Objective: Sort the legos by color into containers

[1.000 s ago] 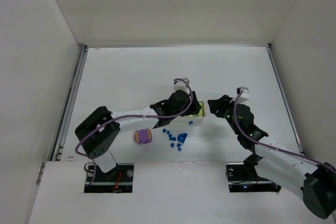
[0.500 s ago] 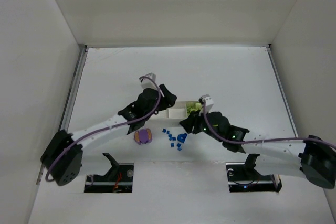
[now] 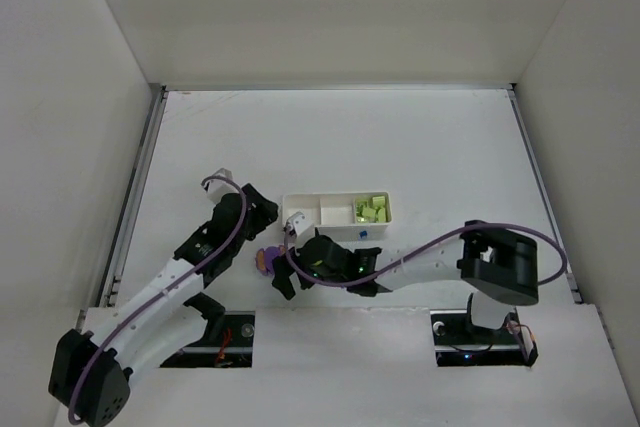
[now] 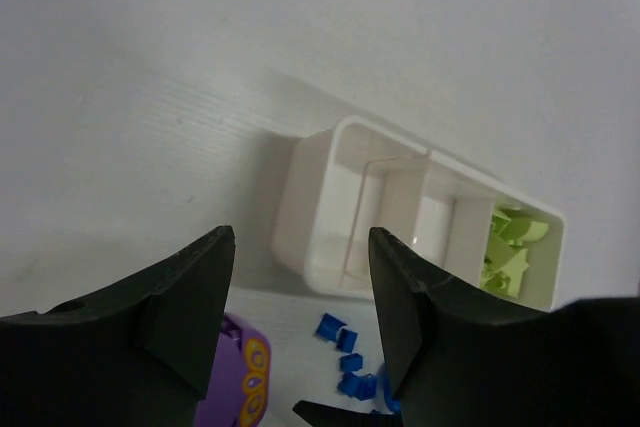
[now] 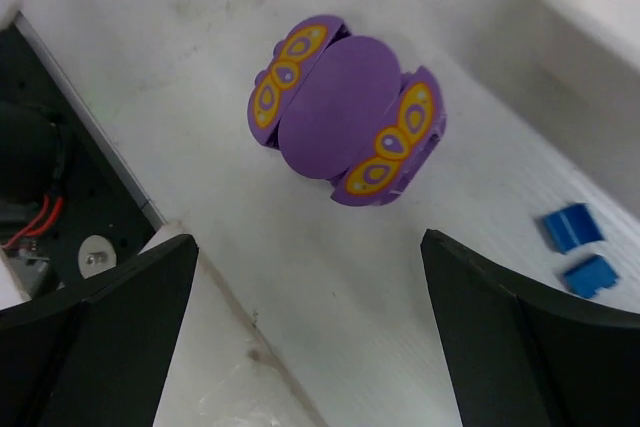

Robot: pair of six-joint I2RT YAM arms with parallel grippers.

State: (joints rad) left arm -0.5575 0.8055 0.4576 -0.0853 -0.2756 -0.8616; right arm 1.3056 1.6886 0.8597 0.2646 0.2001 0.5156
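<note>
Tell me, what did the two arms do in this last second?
The left gripper drew back leftward off the tray. The right gripper swung left across the table and now hangs open over the purple piece; nothing was grasped. The tray, blue bricks and yellow-green pieces stayed put.

L hand (image 4: 298, 297) open; R hand (image 5: 315, 332) open, slanting down to the left.

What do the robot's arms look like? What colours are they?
The left arm and right arm are white tubes with chunky black joints. A thin purple cable loops along each. The left tool and right tool each have two flat black fingers.
</note>
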